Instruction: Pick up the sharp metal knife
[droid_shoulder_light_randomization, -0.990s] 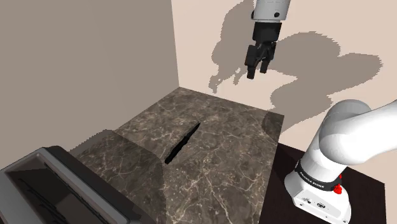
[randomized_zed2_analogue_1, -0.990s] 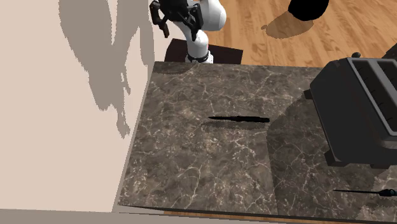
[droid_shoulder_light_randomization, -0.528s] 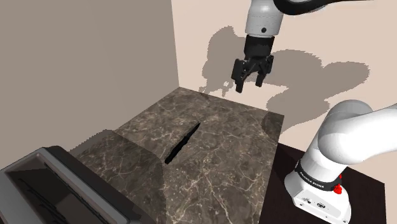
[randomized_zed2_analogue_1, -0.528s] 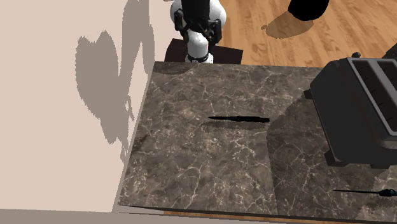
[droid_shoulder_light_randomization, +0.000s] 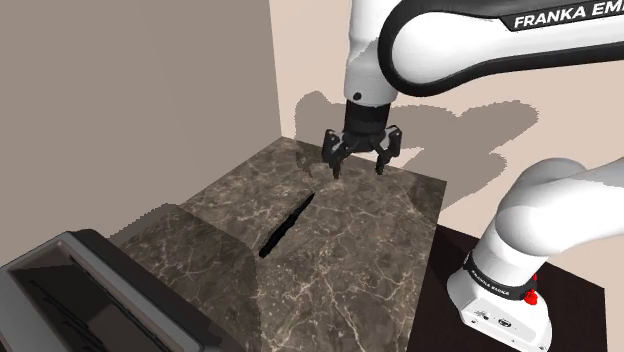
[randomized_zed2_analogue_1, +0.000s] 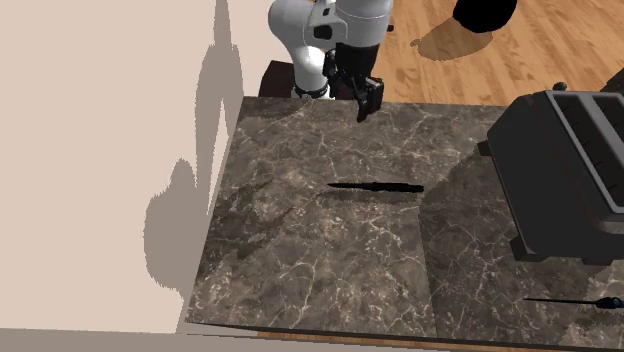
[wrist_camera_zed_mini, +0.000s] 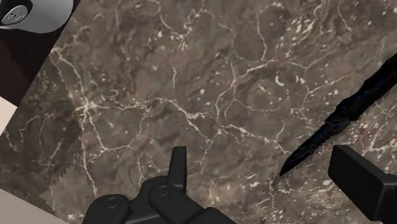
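Note:
The knife (droid_shoulder_light_randomization: 288, 224) is a slim dark shape lying flat on the dark marble counter (droid_shoulder_light_randomization: 340, 280). In the second exterior view the knife (randomized_zed2_analogue_1: 375, 187) lies near the counter's middle. My gripper (droid_shoulder_light_randomization: 357, 168) hangs open well above the counter, just beyond one end of the knife. It also appears as the gripper (randomized_zed2_analogue_1: 362, 108) over the counter edge nearest the arm's stand. In the wrist view the knife (wrist_camera_zed_mini: 337, 118) runs slantwise, its pointed tip between the spread fingers of the gripper (wrist_camera_zed_mini: 267, 172) and touching neither.
A large dark toaster (droid_shoulder_light_randomization: 90, 300) stands at the counter's near left in the shoulder view and shows as the toaster (randomized_zed2_analogue_1: 565, 170) at the second exterior view's right. A second thin dark tool (randomized_zed2_analogue_1: 575, 300) lies beyond it. Walls (droid_shoulder_light_randomization: 180, 90) close the counter's corner.
The arm has swung down from high beside the wall but is still well above the counter. The fingers still stand wide apart. The knife has not moved.

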